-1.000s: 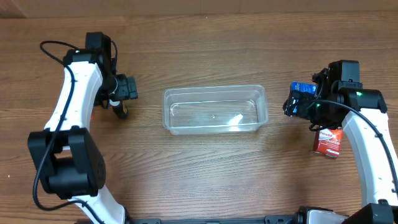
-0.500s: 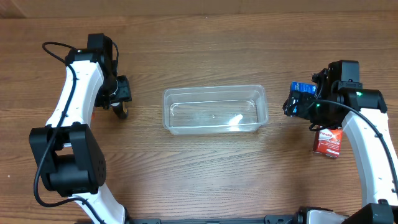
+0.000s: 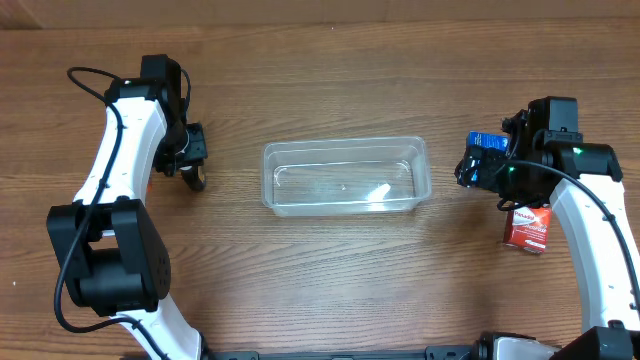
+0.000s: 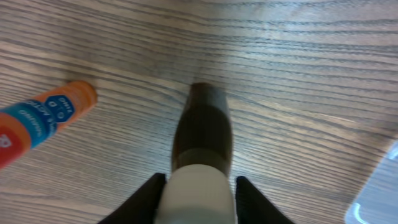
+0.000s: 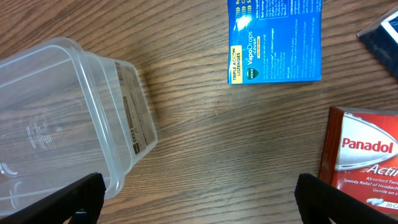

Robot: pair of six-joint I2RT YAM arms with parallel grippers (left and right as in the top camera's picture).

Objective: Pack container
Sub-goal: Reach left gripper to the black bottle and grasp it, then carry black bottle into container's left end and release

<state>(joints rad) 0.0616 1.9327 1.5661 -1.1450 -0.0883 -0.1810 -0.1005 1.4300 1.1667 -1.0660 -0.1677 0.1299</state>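
Observation:
The container (image 3: 345, 143) is a clear plastic tub at the table's middle; nothing shows inside it. Its corner shows in the right wrist view (image 5: 118, 106) and at the lower right edge of the left wrist view (image 4: 380, 194). To its left, my left gripper (image 3: 192, 160) is shut on a small dark brown bottle (image 4: 202, 124) standing on the wood. Its fingers flank the bottle's white cap (image 4: 200, 186). My right gripper (image 5: 199, 196) hangs open over bare wood just right of the container, holding nothing.
An orange tube (image 4: 46, 115) lies left of the bottle. A blue VapoDrops box (image 5: 277, 40) and a red Panadol box (image 5: 367, 162) lie right of the container, near my right gripper (image 3: 475, 168).
My left gripper's jaws have closed in from wide open onto the bottle's cap, and the wrist barely moved. The right arm has not moved.

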